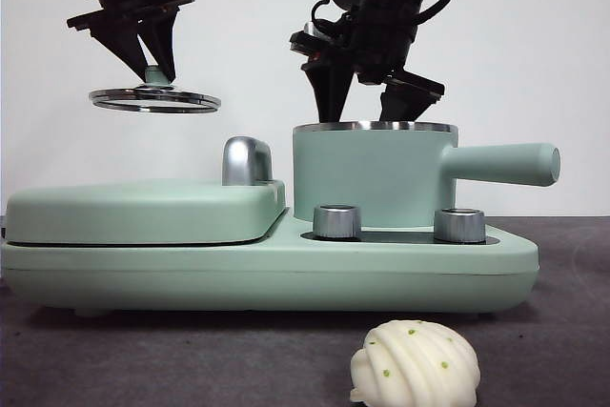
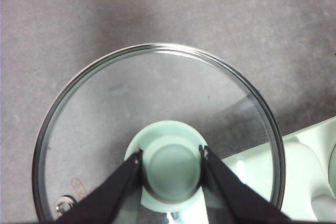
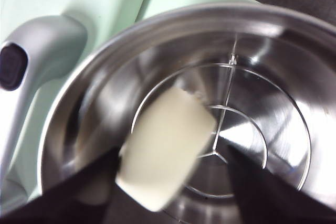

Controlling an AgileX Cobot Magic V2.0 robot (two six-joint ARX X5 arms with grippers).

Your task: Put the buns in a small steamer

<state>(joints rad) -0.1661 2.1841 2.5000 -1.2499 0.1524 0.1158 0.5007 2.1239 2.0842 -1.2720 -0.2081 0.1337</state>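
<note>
My right gripper hung over the small steamer, its jaws spread wide, not touching the smooth bun. That bun looked blurry in the right wrist view; it was over the wire rack inside the pot, with room all round to the steel rim.

My left gripper pinched the green knob of the glass lid — up high, above the flat grill lid, well apart from the pot.

2 buns: the 2nd one, the ridged bun, lay on the table in front of the cooker base. 2 knobs & a chrome handle stood near the pot.
</note>
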